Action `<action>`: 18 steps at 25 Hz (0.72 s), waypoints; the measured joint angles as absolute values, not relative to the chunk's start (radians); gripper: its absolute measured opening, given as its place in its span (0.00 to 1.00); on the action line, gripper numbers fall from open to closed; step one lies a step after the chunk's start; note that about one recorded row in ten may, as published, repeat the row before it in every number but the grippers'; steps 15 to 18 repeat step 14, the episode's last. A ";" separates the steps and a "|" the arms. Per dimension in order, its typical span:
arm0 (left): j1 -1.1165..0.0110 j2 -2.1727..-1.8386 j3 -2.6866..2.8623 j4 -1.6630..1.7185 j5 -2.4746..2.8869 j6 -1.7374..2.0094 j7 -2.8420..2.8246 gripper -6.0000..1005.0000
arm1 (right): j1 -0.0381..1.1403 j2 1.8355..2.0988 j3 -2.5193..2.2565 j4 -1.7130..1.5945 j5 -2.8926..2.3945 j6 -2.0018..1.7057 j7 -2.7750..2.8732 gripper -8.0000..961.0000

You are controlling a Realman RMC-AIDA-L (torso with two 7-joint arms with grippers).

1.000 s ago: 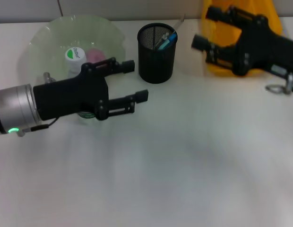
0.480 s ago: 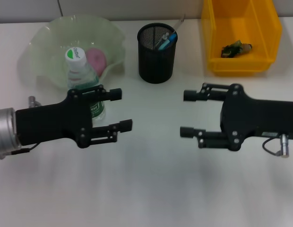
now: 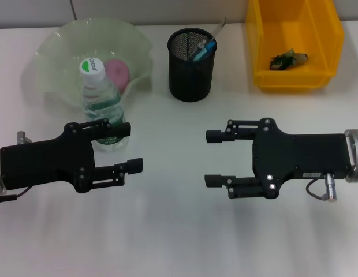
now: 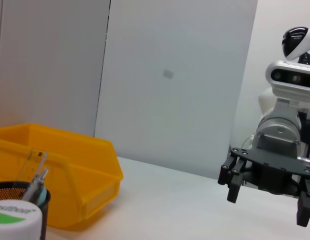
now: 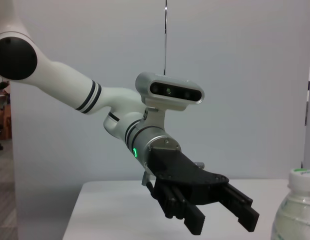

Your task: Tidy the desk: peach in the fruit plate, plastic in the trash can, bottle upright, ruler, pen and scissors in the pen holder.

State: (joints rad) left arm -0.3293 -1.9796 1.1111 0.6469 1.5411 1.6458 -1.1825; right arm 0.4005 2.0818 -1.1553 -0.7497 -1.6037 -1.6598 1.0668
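Observation:
A clear bottle point(image 3: 101, 101) with a white and green cap stands upright in front of the pale green fruit plate point(image 3: 58, 52). The pink peach point(image 3: 116, 70) lies in the plate. The black mesh pen holder point(image 3: 191, 57) holds a ruler, a pen and other items. The yellow bin point(image 3: 294, 43) holds a scrap of plastic point(image 3: 287, 59). My left gripper point(image 3: 128, 147) is open and empty, just in front of the bottle. My right gripper point(image 3: 213, 158) is open and empty over the middle of the table. The bottle cap point(image 4: 15, 220) and the right gripper point(image 4: 265, 192) show in the left wrist view.
The white table point(image 3: 179, 231) runs to the front edge below both arms. In the right wrist view the left gripper point(image 5: 222, 217) shows with its white arm, and the bottle point(image 5: 297, 210) stands beside it.
Both arms have drawn back toward the front of the table. The left gripper has left the upright bottle, and the right gripper has come away from the yellow bin, which now holds the plastic.

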 joint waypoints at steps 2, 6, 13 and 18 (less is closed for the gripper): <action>-0.329 -1.983 1.106 0.647 1.551 1.647 -1.182 0.75 | 0.405 2.081 -1.156 -0.740 -1.612 -1.659 1.067 0.72; -0.324 -1.992 1.095 0.647 1.557 1.645 -1.181 0.75 | 0.409 2.081 -1.158 -0.728 -1.629 -1.638 1.068 0.72; -0.314 -1.989 1.100 0.647 1.557 1.647 -1.180 0.75 | 0.406 2.083 -1.158 -0.725 -1.643 -1.635 1.069 0.72; -0.309 -1.989 1.100 0.647 1.557 1.647 -1.180 0.75 | 0.405 2.083 -1.158 -0.724 -1.644 -1.635 1.069 0.72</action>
